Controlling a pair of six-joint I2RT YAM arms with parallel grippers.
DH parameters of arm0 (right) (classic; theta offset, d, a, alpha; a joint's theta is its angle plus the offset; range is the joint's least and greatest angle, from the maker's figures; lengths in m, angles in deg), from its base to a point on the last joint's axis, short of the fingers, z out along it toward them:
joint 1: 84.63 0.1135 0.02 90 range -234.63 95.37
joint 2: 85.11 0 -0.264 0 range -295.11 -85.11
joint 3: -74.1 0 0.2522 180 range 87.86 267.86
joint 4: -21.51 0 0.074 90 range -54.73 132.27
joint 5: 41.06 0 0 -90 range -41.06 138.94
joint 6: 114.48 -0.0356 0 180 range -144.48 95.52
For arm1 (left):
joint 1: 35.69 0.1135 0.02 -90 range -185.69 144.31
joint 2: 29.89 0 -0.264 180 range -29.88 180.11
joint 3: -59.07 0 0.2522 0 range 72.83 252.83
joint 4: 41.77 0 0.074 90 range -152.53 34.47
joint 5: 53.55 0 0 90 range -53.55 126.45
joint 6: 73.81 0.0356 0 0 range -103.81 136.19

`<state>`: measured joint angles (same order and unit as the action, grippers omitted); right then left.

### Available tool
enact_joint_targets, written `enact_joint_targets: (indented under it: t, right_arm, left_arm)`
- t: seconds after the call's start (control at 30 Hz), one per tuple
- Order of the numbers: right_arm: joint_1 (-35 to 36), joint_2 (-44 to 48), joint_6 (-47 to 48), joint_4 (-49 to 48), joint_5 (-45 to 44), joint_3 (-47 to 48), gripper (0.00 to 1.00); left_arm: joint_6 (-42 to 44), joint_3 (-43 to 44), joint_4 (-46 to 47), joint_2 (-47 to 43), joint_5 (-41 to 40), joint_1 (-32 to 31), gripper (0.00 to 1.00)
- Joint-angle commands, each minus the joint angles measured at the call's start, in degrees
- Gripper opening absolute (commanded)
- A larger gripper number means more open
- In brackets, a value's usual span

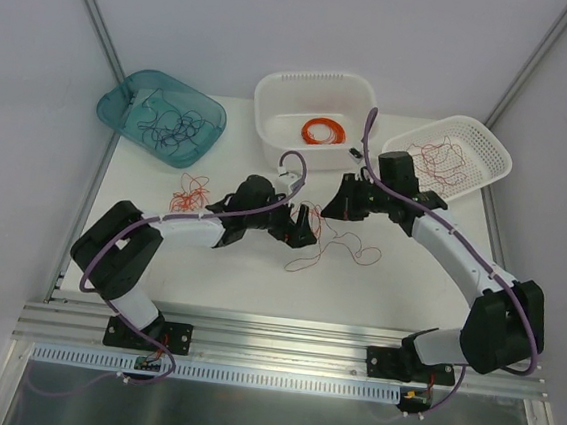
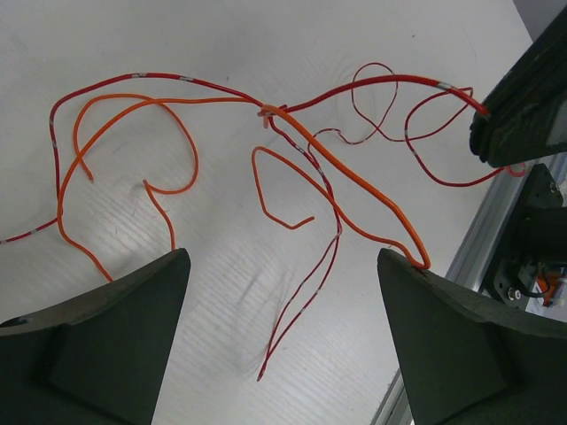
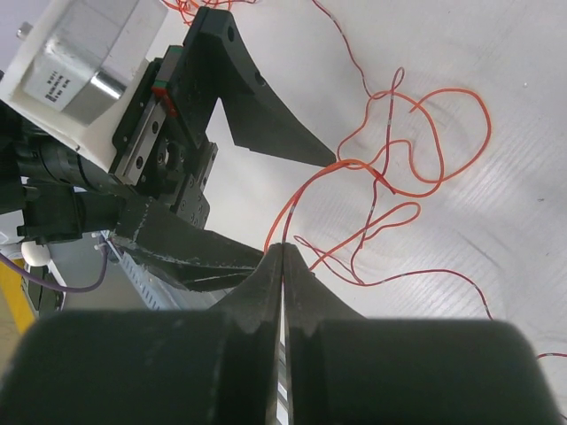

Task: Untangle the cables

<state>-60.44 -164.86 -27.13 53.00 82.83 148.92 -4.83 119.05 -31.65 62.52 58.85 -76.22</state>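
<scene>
On the white table [image 1: 207,276], at the centre of the top view, the cables [image 1: 333,245] are being shown as dark red and orange-red strands lying in loose loops, joined at one small knot [image 2: 266,113].

Right gripper [image 3: 282,257]: the fingers are being pressed flat together, and a red strand is being pinched at the tips. In the left wrist view that strand is being held toward the upper right of the frame.

Left gripper [image 2: 282,257]: it is being held spread wide above the loops, with nothing being grasped. An orange strand is bending back at its right-of-frame finger [image 2: 461,345]; contact cannot be told.

Risks, as judged:
- The knot may be drawn tighter if the pinched strand is pulled while the rest is being left unanchored.
- The hair-thin strand may be slipped from the pinch.
- The orange loop may be snagged on the spread finger, and the bundle dragged.

Writing: a white sticker [image 3: 66,66] at the upper left of the right wrist view is being shown with print too small to be read. No brand is being made out.
</scene>
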Motion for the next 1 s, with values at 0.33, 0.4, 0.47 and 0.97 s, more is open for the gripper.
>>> enact_joint_targets:
  t: [0.33,0.4,0.47,0.97]
  right_arm:
    - [-0.3,3.5,-0.6,-1.9,0.2,-1.3,0.01]
    - [-0.2,3.5,-0.6,-2.3,0.0,-1.3,0.01]
    - [-0.2,3.5,-0.9,-2.4,0.1,-1.1,0.01]
    - [-0.4,6.6,-0.9,-1.4,-0.3,-0.8,0.01]
  left_arm:
    - [-4.6,-9.0,5.7,-13.3,0.1,2.2,0.92]
    - [-5.0,-7.3,5.7,-13.1,-0.1,2.2,0.92]
    - [-5.5,-5.7,5.7,-11.5,-1.1,2.2,0.90]
    - [-4.1,3.7,1.5,1.1,-4.7,2.2,0.23]
